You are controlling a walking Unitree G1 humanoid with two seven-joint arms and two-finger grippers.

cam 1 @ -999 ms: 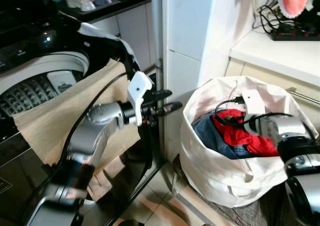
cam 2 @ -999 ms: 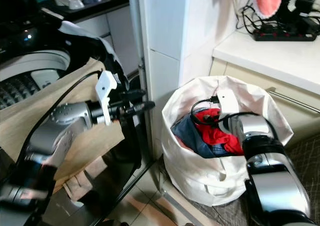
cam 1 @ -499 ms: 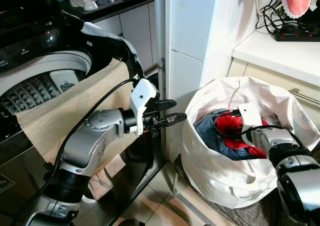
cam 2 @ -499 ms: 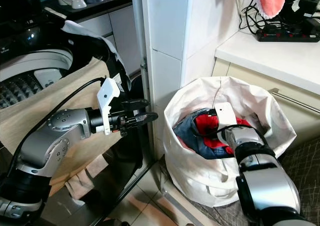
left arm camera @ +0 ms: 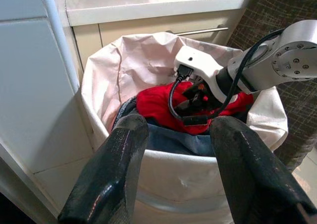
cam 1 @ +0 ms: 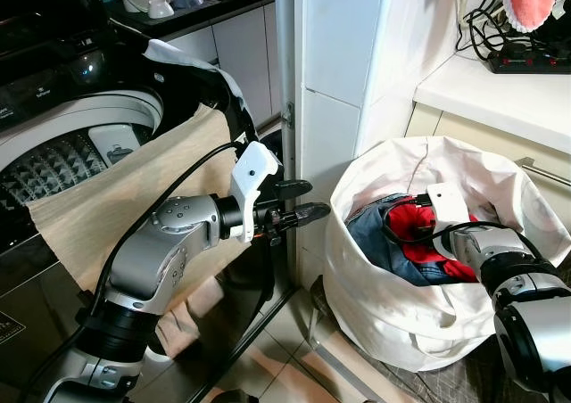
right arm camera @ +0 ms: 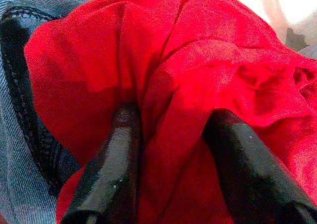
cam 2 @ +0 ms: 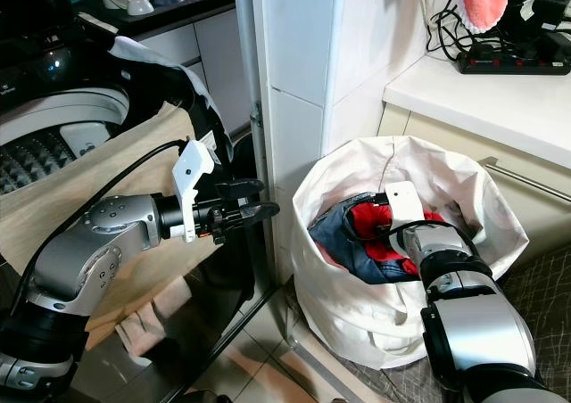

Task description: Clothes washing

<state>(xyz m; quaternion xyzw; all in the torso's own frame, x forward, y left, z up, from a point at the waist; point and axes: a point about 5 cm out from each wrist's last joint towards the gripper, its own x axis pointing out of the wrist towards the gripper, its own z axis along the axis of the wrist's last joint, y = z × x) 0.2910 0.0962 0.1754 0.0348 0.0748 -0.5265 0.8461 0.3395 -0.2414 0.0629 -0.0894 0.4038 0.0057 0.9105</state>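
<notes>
Beside the open washing machine (cam 1: 62, 144) stood the white laundry bag (cam 1: 393, 323). My right gripper (right arm camera: 168, 149) had pushed deeper, fingers spread around the red garment (right arm camera: 198, 60); my left gripper (cam 1: 299, 202) hovered spread, barely shifted.

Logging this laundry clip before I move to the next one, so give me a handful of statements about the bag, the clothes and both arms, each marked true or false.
1. The right gripper is down in the white laundry bag, its jaws pushed into the red garment. True.
2. The left gripper is holding the red garment. False: it hangs beside the bag with jaws apart and nothing between them.
3. A blue denim garment lies in the bag beside the red one. True.
4. The bag stands on the white countertop. False: it sits on the floor below it.
5. A beige cloth drapes over the washing machine. True.
</notes>
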